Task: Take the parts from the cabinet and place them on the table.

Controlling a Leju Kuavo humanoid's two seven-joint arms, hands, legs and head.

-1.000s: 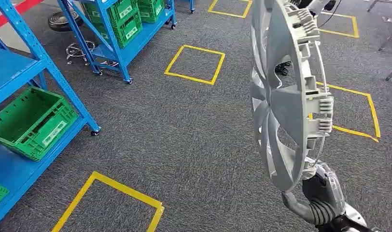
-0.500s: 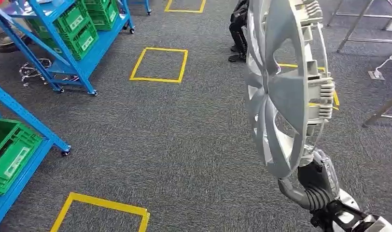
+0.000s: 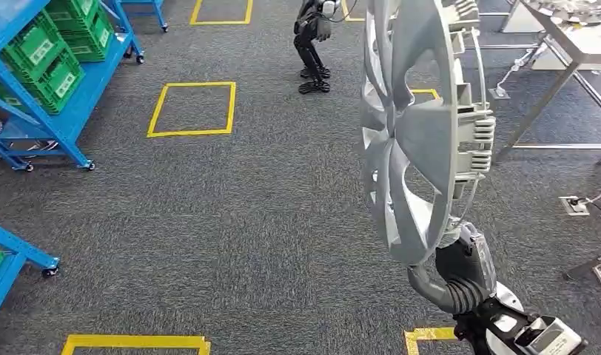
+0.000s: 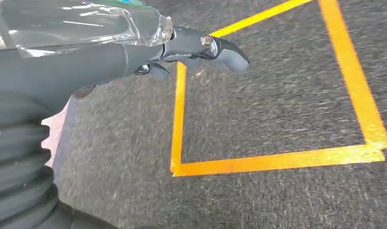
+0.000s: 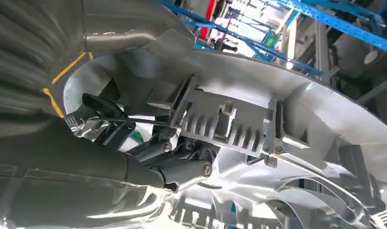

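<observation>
While the right hand (image 3: 460,270) grips the silver wheel cover (image 3: 416,140) by its lower rim, holding it upright on edge above the grey carpet (image 3: 246,222), the cover's top is cut off in the head view. Close up, the right wrist view shows dark fingers (image 5: 182,174) hooked behind its ribbed clips. Over yellow floor tape (image 4: 277,160), the left hand (image 4: 134,52) holds nothing, its fingers extended.

Hubcap (image 3: 412,140) top cut off; table (image 3: 579,44) partly cropped.
</observation>
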